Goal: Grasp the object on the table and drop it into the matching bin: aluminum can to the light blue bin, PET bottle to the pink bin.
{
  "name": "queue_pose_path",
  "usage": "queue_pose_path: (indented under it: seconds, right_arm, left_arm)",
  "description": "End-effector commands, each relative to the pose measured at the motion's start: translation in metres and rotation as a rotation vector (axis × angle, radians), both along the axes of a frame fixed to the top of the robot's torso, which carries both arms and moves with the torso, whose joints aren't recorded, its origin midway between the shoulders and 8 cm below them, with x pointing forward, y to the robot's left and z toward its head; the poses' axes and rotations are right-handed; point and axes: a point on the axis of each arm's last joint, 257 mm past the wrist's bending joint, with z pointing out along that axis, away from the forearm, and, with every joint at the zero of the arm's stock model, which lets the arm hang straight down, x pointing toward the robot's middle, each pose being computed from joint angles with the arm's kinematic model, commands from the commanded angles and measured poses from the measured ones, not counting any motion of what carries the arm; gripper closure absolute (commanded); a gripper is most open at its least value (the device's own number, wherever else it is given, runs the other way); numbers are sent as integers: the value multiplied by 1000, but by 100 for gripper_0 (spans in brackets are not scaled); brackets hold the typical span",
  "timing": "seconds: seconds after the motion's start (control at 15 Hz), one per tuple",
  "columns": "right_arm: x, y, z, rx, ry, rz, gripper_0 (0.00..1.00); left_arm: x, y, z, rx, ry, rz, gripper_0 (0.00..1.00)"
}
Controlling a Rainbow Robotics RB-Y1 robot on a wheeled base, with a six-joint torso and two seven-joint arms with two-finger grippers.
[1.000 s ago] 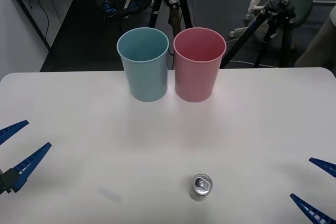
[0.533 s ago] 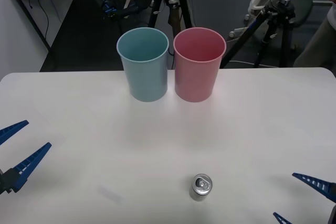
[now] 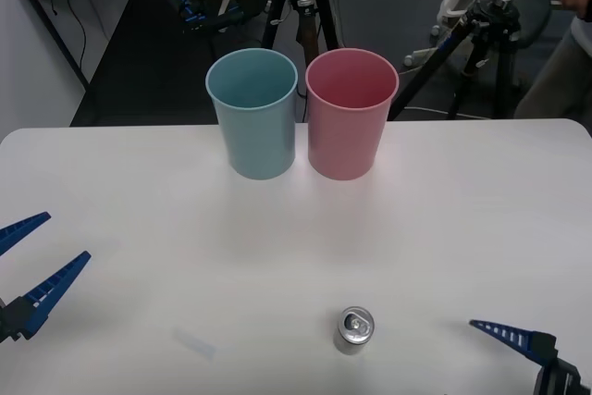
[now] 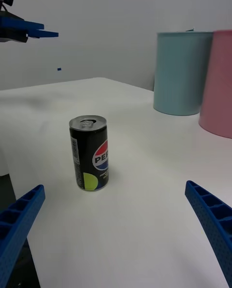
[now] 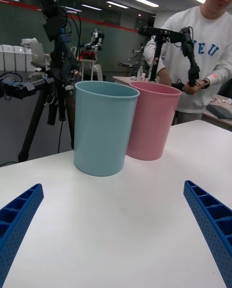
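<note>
Cans: one small aluminum drink can (image 3: 353, 330), silver pull-tab top, black printed side (image 4: 89, 153), standing upright on the table near the front edge, a little right of centre
Bins: two tall tapered round plastic bins with rolled rims, side by side at the far edge, just about touching; the light blue bin (image 3: 252, 114) on the left, the pink bin (image 3: 351, 114) on the right, both upright and well apart from the can
Table: one large white smooth tabletop (image 3: 444, 219) with rounded corners
Grippers: two, each with two blue ribbed fingers
Right gripper (image 4: 116, 234): low over the table at the front right, near the can and to its right; in its wrist view the fingers stand wide apart at the two corners with the can between and beyond them, holding nothing, not touching the can
Left gripper (image 3: 31, 258): at the front left edge, well apart from the can, fingers spread wide, holding nothing; both bins lie ahead of it in its wrist view
</note>
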Motion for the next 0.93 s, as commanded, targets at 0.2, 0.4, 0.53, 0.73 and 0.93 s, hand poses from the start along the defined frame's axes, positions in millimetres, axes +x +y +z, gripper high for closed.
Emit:
queue_pose_path:
  seconds: [0.2, 0.4, 0.53, 0.73, 0.93]
  right_arm:
    - [9, 30, -12, -5, 13, 30, 0]
    - [17, 52, -17, -1, 6, 45, 0]
    - [23, 67, -19, -6, -7, 58, 0]
    - [30, 84, -23, -13, -15, 61, 0]
    - [35, 98, -28, -22, -9, 67, 0]
  left_arm:
    - [0, 0, 0, 0, 0, 0, 0]
    - [0, 0, 0, 0, 0, 0, 0]
    - [0, 0, 0, 0, 0, 0, 0]
    - [0, 0, 0, 0, 0, 0, 0]
    - [0, 0, 0, 0, 0, 0, 0]
